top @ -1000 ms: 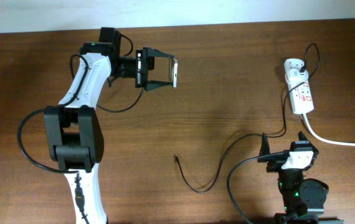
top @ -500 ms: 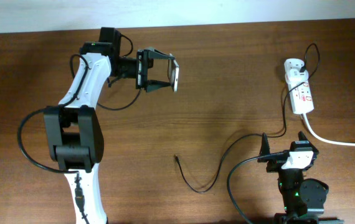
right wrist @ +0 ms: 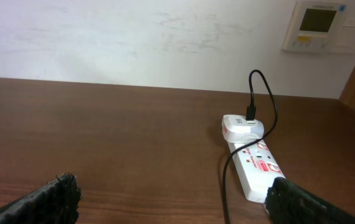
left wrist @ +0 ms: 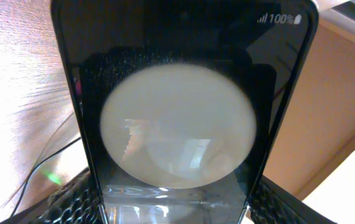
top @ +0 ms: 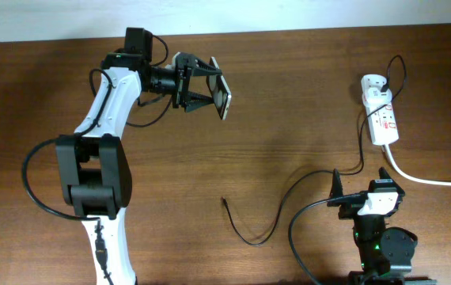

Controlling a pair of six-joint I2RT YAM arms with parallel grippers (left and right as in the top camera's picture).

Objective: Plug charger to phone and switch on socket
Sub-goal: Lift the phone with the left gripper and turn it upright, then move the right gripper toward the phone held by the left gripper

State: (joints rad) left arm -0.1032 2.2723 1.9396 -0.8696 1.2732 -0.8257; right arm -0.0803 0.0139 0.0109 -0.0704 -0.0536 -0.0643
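Note:
My left gripper (top: 210, 87) is shut on the phone (top: 223, 89), holding it tilted above the far left part of the table. In the left wrist view the phone (left wrist: 177, 99) fills the frame, black with a large pale round reflection and "100%" at its top. The charger's thin black cable (top: 289, 206) lies at the front middle, its connector tip (top: 224, 201) free on the wood, its other end at the white plug adapter (top: 373, 84) in the socket (top: 384, 119) at the far right. My right gripper (top: 360, 184) rests open and empty at the front right.
A thick white cord (top: 427, 178) runs from the socket off the right edge. In the right wrist view the socket (right wrist: 255, 168) lies ahead to the right, before a white wall with a thermostat (right wrist: 322, 25).
My left gripper has rotated and tilted the phone, lowering it slightly toward the far edge. The right arm and the cable have not moved.

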